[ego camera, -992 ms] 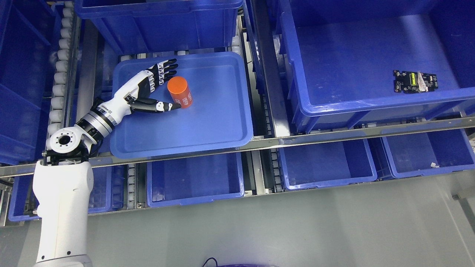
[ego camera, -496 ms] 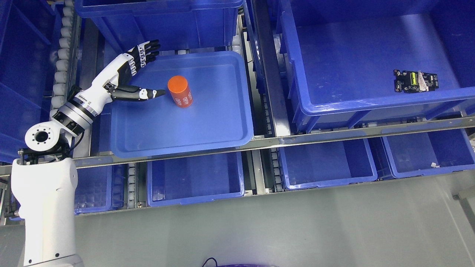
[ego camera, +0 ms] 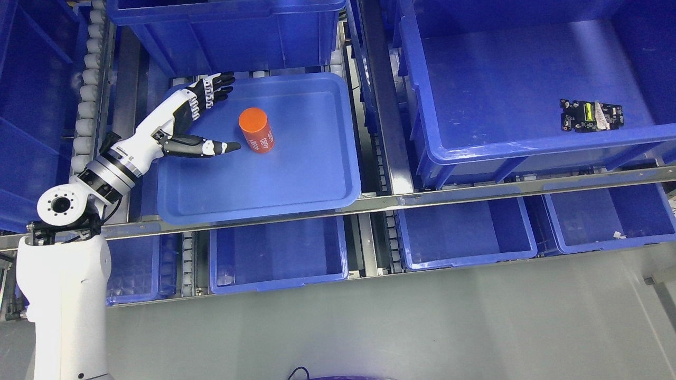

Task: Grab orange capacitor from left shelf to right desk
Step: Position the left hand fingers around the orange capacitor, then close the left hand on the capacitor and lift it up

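At the far left of the frame, the robot's white left arm (ego camera: 63,295) rose from the bottom edge and bent at a round joint toward the shelf. Its left hand (ego camera: 185,119) reached over the upper left corner of a shallow blue tray (ego camera: 274,184) that sat on the shelf's roller rails. The hand was released, grasping nothing: the four black-and-white fingers (ego camera: 214,87) stretched toward the tray's far rim, and the thumb (ego camera: 211,146) pointed rightward, low over the tray floor.

Just right of the thumb tip, apart from it by a thin gap, the orange capacitor (ego camera: 256,130) stood in the upper middle of the tray, a short cylinder with white print on its side, leaning slightly in this top-down view. It lay just beyond the open span between fingers and thumb, touched by neither.

Behind the tray, at the upper middle of the frame, stood a deep blue bin (ego camera: 232,31). A metal shelf rail (ego camera: 401,200) ran across the frame below the tray. Right of the tray, a large blue bin (ego camera: 475,142) filled the upper right of the frame, and a small black circuit board (ego camera: 590,115) with a yellow-green part lay on its floor near the right edge. Smaller blue bins (ego camera: 465,237) sat on the lower level, above grey floor (ego camera: 396,327).
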Tool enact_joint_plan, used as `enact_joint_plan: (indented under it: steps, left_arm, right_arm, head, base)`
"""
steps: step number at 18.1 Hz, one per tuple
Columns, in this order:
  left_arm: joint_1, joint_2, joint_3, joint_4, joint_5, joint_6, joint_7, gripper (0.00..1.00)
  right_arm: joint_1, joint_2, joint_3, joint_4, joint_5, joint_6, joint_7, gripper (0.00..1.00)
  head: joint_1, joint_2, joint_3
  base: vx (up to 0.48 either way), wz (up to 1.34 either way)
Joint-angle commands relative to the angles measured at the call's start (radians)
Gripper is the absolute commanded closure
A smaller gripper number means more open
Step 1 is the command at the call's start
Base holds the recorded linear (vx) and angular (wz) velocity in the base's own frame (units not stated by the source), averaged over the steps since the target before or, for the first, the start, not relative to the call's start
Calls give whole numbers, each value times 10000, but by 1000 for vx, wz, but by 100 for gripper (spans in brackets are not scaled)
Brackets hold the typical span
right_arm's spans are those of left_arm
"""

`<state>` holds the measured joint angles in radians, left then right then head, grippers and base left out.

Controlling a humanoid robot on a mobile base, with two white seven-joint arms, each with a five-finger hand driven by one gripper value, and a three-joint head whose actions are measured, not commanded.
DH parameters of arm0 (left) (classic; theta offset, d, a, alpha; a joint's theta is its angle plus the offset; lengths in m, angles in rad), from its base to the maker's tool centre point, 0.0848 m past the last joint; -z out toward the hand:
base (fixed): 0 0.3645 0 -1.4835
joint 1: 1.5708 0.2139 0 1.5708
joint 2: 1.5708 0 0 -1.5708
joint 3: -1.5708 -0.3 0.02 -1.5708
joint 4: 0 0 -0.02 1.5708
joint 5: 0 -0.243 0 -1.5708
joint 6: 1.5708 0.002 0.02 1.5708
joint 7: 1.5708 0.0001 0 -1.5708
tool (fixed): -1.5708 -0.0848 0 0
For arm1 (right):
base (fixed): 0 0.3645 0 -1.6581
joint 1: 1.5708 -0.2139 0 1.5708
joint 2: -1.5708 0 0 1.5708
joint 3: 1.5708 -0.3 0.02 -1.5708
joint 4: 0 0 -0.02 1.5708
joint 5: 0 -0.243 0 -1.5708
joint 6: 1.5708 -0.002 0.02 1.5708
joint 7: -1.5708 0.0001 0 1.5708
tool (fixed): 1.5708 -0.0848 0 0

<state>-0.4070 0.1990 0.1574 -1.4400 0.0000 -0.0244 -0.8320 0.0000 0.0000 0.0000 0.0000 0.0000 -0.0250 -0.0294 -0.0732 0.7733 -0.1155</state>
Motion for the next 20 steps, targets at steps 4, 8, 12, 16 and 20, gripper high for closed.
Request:
enact_joint_plan:
  steps: [4,8,12,16,20]
  left_arm:
    - [35,-364,-408,-35,-215,505,52,6]
    - [50,-333,-745,103,-245,489,36,6]
    - [96,-242,-776,333,-398,444,36,8]
    - [143,-195,-746,334,-430,443,6,14]
    - [127,-256,-623,471,-430,351,21,26]
  right_arm:
    - [199,-175,-123,-175,46,20,3,0]
    - [199,-175,-123,-175,46,5,3,0]
    - [199,-175,-123,-175,46,5,3,0]
    - [199,-175,-123,-175,46,5,3,0]
    - [199,-175,-123,-175,46,5,3,0]
  head:
    - [0,0,0]
    - [0,0,0]
    - [0,0,0]
    - [0,0,0]
    - [0,0,0]
  base:
    - [0,0]
    - [0,0]
    - [0,0]
    - [0,0]
    - [0,0]
